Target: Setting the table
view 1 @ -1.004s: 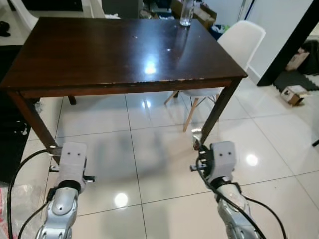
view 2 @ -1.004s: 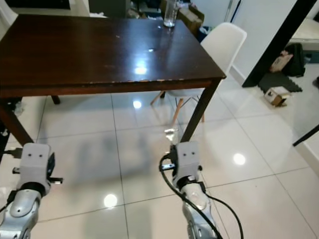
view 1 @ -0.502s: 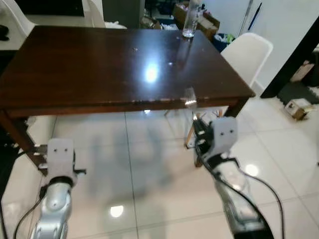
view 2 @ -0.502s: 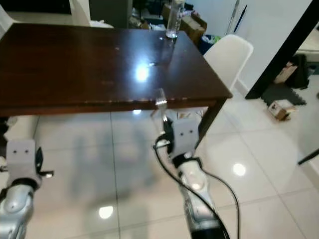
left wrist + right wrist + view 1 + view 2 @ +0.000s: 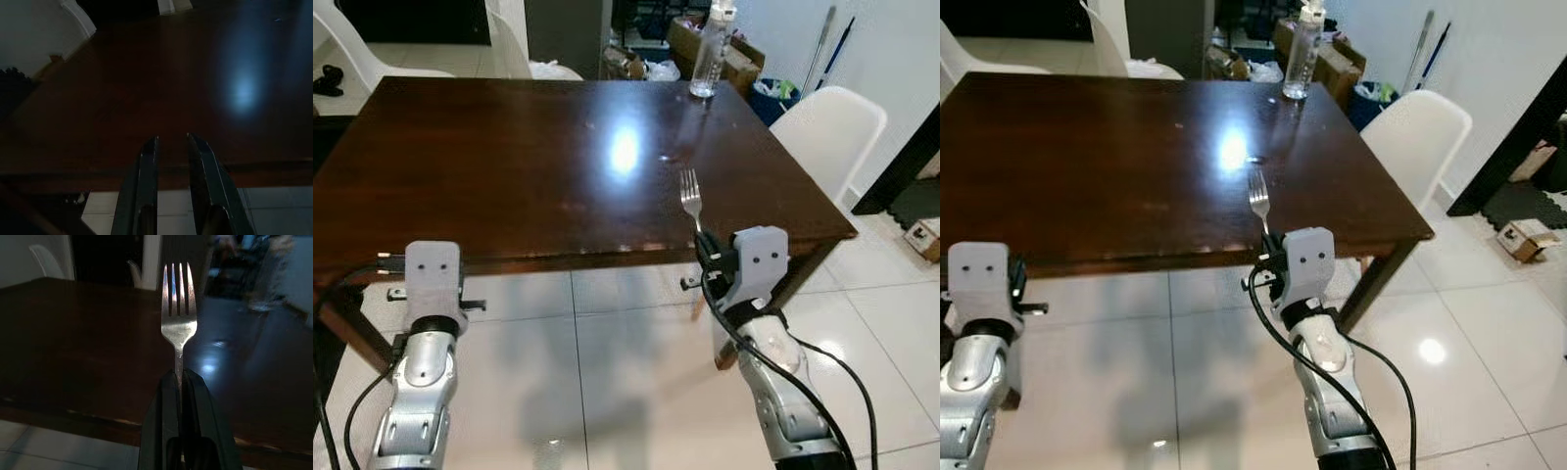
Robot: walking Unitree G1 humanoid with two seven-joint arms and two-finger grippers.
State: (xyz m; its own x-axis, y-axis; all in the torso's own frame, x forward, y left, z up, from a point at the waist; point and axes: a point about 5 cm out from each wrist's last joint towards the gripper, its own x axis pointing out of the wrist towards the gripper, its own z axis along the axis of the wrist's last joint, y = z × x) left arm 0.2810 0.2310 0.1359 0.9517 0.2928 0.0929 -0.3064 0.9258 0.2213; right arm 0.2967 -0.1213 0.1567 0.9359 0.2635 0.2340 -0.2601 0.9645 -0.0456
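1. Closest to you are your two arms. Your right tool is pinched tight on the handle of a fork. Your left tool holds nothing, and its two fingers sit close together with a thin gap between them.

2. The fork points forward, nearly level, out of the right tool, with its prongs at the far end. Its long way runs away from you, toward the table. It is just at the near edge of the table, over the right part of that edge, and it is not lying on the table.

3. The table top is in front of the fork and lower than the prongs. I think your next move is to reach forward and lay the fork flat onto the wood. The right arm is the one to use, since it has the fork.

4. At the far end of the table stands a clear bottle, well away from the fork.

5. Past the right side of the table is a white chair.
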